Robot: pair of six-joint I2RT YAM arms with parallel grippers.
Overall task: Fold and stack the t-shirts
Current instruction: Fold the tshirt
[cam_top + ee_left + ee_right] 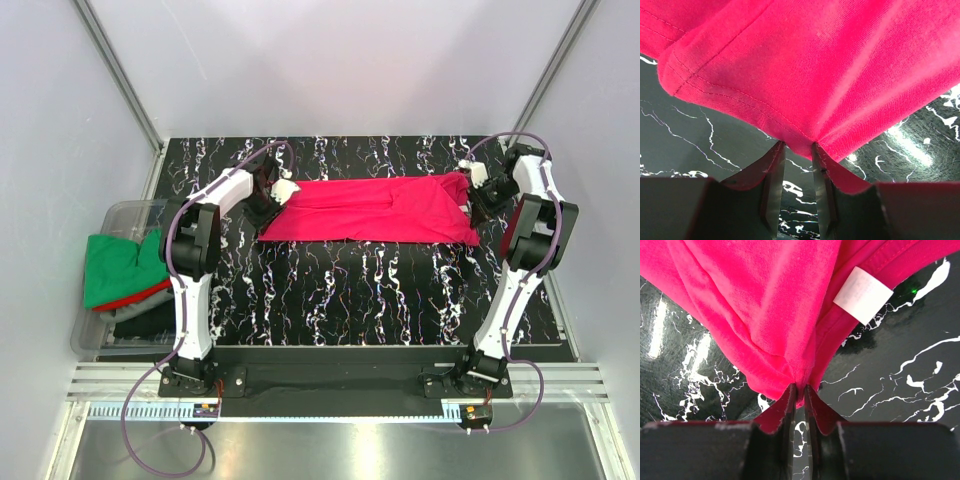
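Open tabletop (350,290) nearside of crimson shirt (380,210) — bin (86,333) far left

Left arm (192,295), right arm (508,300): white links, black joints, black bases. Purple cables (135,440) loop off each. Left gripper (797,145) has dark grey wedge fingers (772,185).

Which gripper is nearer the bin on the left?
Left. The left gripper is still partly open at the pink shirt at the end nearest the bin; the right gripper pinches the opposite end, much farther off.
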